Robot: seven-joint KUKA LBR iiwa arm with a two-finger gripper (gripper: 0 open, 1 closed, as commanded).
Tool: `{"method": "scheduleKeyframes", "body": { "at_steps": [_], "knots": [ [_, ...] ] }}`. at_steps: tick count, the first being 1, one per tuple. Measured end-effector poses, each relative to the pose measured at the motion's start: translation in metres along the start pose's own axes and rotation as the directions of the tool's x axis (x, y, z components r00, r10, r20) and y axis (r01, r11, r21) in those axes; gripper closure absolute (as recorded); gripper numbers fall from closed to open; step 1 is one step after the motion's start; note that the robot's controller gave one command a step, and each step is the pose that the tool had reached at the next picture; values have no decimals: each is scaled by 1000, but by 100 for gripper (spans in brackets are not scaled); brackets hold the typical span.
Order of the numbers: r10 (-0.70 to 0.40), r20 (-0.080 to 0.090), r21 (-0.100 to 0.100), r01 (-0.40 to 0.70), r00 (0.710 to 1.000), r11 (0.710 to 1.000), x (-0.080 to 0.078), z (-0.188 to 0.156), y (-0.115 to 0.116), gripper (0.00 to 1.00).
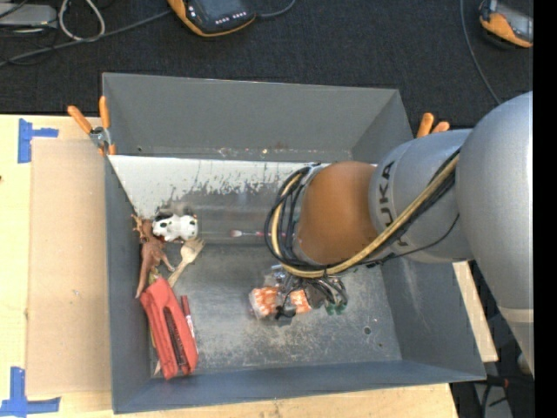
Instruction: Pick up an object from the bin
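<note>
Though half-hidden, perhaps one orange toy (263,302)

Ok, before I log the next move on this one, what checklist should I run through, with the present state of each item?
1. Pincer low near the floor of the bin, about mid-bin: ok.
2. Something under it to pick: ok, an orange-and-white thing lies right at its tip.
3. Grip on that thing: cannot tell from this view.
4. Neighbours out of the way: ok, the red flat thing, brown dinosaur and spotted toy lie apart, along the left wall.
5. Pincer away from the bin's walls: ok.
</note>
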State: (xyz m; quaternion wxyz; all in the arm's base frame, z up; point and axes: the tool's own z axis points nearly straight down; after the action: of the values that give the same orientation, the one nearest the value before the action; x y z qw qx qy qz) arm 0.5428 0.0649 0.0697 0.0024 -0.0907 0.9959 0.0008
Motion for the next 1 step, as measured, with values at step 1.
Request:
{"method": "scheduleKeyframes", "body": {
  "at_steps": [1],
  "knots": [
    [-1, 0, 0, 1, 1000, 1000, 0, 0, 0, 100]
  ]
}}
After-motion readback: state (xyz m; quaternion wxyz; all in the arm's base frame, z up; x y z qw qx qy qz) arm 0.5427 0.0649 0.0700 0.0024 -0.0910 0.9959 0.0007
